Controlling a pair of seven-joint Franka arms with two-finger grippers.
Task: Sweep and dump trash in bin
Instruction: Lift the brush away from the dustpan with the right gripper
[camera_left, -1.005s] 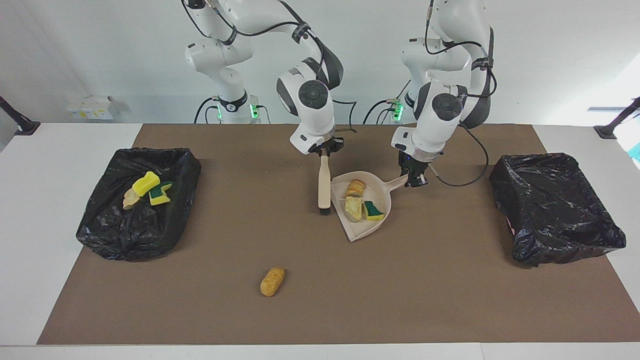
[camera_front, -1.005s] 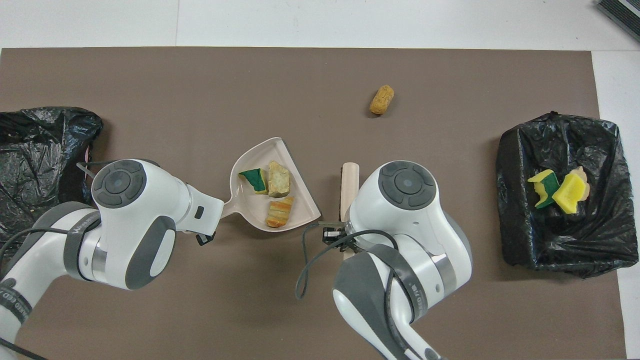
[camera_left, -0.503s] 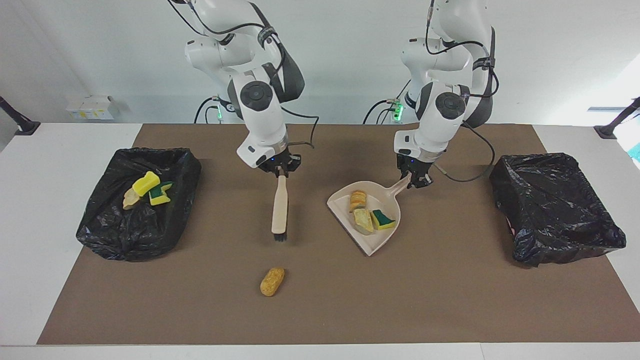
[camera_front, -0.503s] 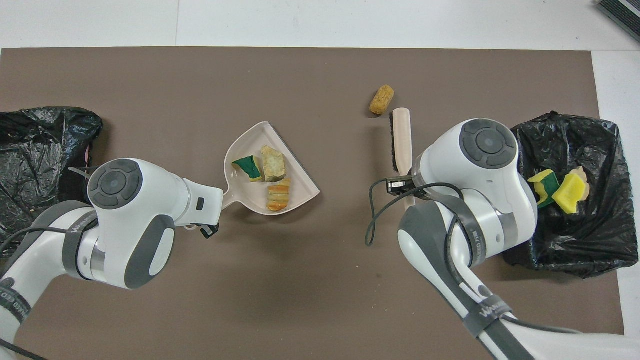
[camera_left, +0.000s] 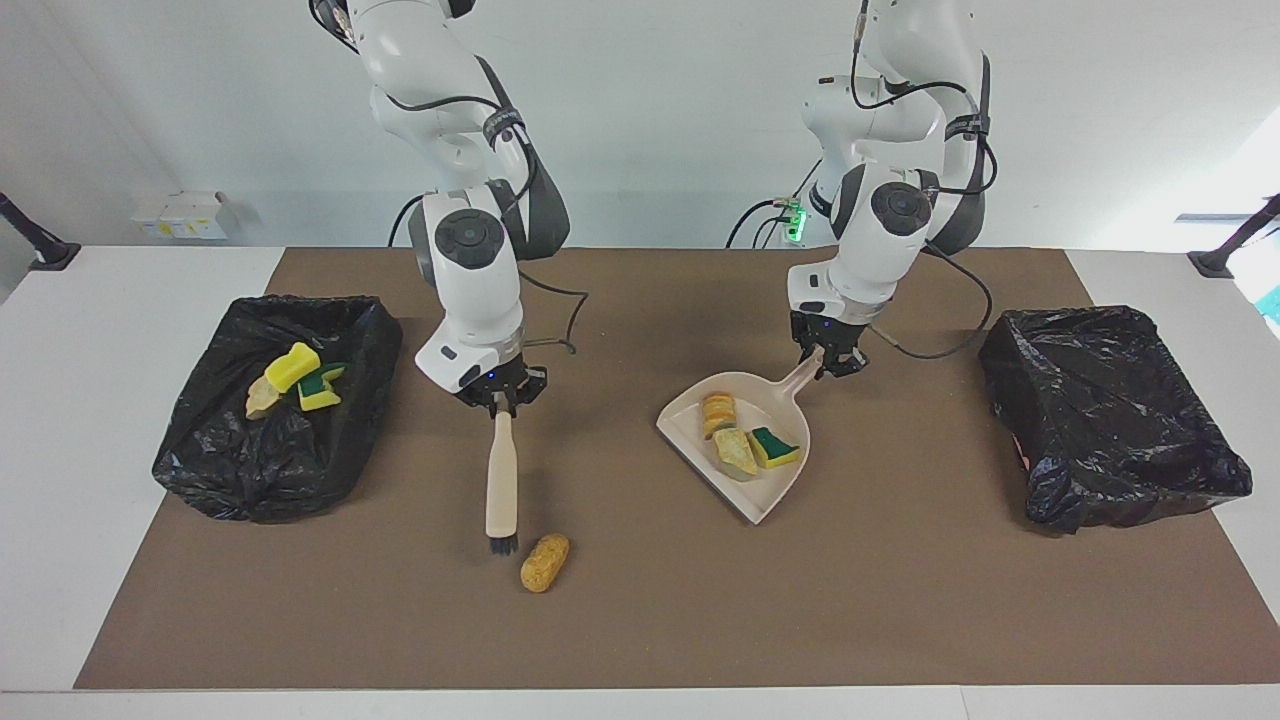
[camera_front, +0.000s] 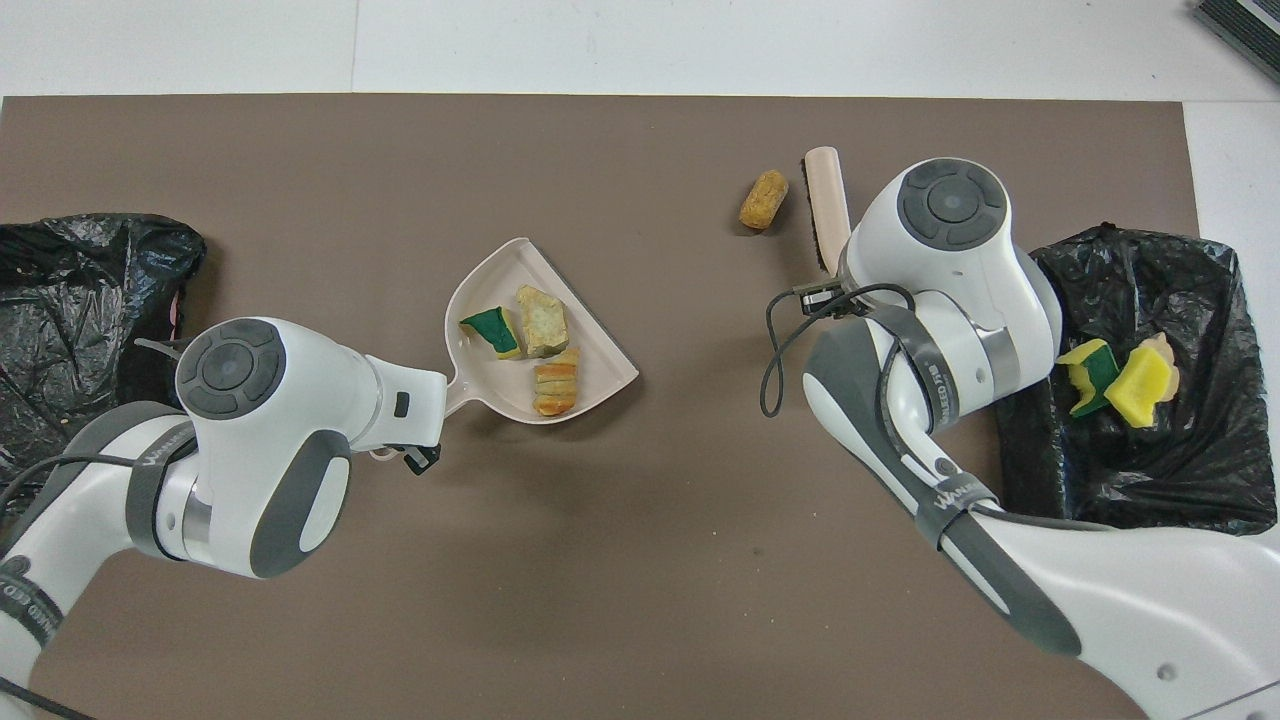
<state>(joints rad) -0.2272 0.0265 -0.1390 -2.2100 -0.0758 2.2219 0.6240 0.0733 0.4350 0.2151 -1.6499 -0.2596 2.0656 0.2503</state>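
Left hand (camera_left: 826, 362) clamped on dustpan (camera_left: 770, 495) | right hand (camera_left: 498, 397) clamped on brush (camera_left: 501, 490), bristles beside orange chunk (camera_left: 544, 562)

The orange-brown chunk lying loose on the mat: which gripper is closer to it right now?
Right. The right gripper holds the brush, whose bristles sit beside the orange-brown chunk. The left gripper holds the dustpan handle, toward the left arm's end.

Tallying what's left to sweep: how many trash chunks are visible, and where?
7: three in the dustpan, three in the bin at the right arm's end, one orange-brown chunk loose on the mat beside the brush. Others may hide in the bags.
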